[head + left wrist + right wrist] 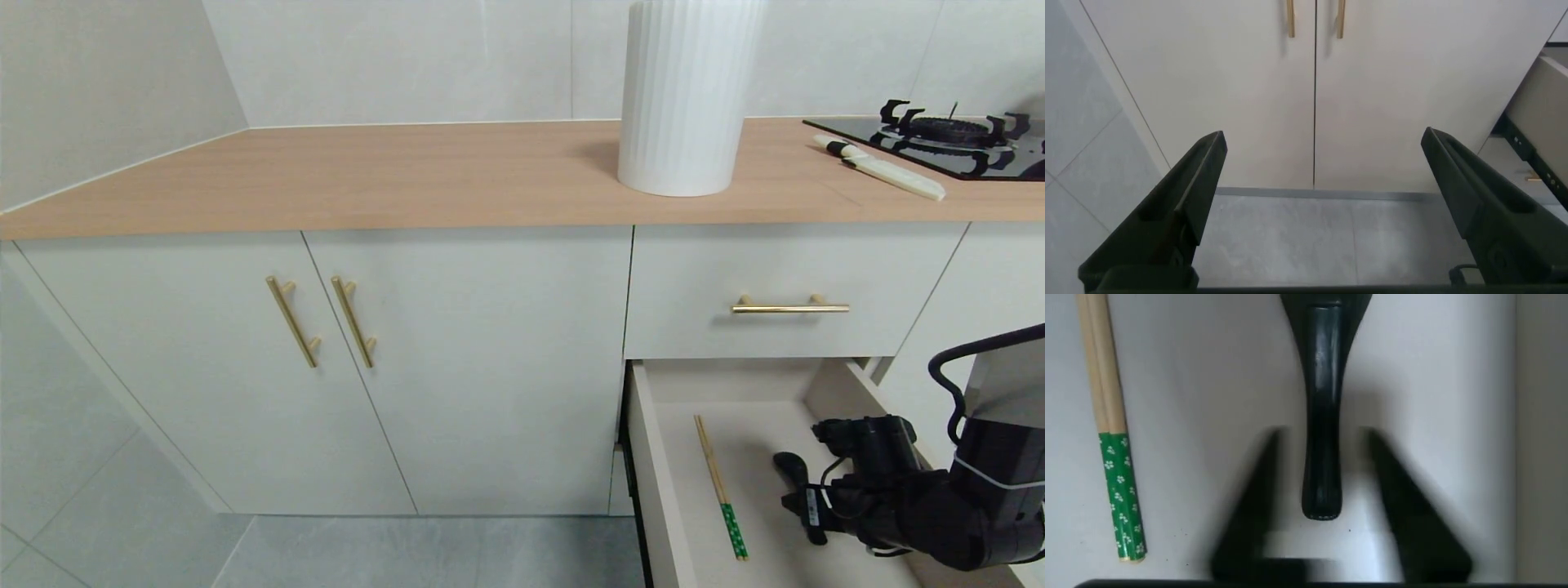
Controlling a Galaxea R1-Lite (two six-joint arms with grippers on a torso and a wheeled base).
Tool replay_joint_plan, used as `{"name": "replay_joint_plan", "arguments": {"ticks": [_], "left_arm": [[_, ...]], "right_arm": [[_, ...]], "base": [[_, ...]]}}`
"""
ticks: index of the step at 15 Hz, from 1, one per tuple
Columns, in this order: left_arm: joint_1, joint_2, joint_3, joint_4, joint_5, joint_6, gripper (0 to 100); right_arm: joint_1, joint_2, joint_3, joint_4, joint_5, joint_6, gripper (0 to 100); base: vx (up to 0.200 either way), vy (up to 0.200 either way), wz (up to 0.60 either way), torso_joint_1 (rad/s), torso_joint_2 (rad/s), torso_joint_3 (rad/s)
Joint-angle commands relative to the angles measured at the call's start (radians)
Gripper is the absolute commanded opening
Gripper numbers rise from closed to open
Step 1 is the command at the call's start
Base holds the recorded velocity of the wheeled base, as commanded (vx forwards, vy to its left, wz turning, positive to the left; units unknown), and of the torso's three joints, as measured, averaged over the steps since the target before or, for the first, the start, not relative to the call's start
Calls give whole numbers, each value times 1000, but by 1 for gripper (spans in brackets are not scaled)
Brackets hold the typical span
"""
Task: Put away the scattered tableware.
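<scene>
Done: the chopsticks [718, 486] lie flat on the floor of the open drawer [649, 457], and the black spoon [1323, 359] lies in the same drawer just beside them, not touching.
My right gripper [1321, 445]: low inside the drawer, fingers spread either side of the spoon's handle with a gap on each side. I judge the spoon is resting on the drawer floor, not held.
My left gripper [1323, 143]: spread wide and holding nothing, low in front of the cabinet doors [326, 367], well apart from the drawer.
Left to do: a knife [886, 170] lies on the counter [408, 180], just beside the hob [955, 135]. By my reckoning it is the one piece not yet put away. After it, the drawer needs shutting.
Around: a tall white ribbed canister [686, 98] stands on the counter above the drawer, near the knife but apart from it. The upper drawer [788, 269] is shut.
In the way: my right arm has to rise past the drawer's side walls and the upper drawer's front. The canister and the hob's pan supports crowd a reach to the knife.
</scene>
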Motion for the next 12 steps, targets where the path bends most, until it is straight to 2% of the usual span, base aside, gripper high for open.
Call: {"name": "replay_joint_plan", "arguments": {"ticks": [1, 3, 4, 5, 7, 8, 9, 10, 12], "left_arm": [[0, 0, 0, 0, 0, 0, 100], [0, 0, 0, 0, 0, 0, 100], [0, 0, 0, 0, 0, 0, 100], [0, 0, 0, 0, 0, 0, 100], [0, 0, 0, 0, 0, 0, 100], [0, 0, 0, 0, 0, 0, 100], [0, 0, 0, 0, 0, 0, 100], [0, 0, 0, 0, 0, 0, 100], [0, 0, 0, 0, 0, 3, 100]], "right_arm": [[2, -58, 22, -1, -3, -4, 100], [8, -168, 53, 16, -21, -10, 100], [23, -340, 85, 115, -22, -15, 100], [33, -473, 67, 278, -22, -19, 100], [39, -757, -102, 793, -12, -4, 100], [60, -854, -177, 990, 27, 28, 100], [74, -892, -202, 1056, 48, 45, 100], [105, -995, -245, 1183, 91, 74, 100], [123, -1070, -205, 1198, 83, 59, 100]], "base": [[0, 0, 0, 0, 0, 0], [0, 0, 0, 0, 0, 0], [0, 0, 0, 0, 0, 0], [0, 0, 0, 0, 0, 0], [0, 0, 0, 0, 0, 0], [0, 0, 0, 0, 0, 0], [0, 0, 0, 0, 0, 0], [0, 0, 0, 0, 0, 0], [0, 0, 0, 0, 0, 0]]}}
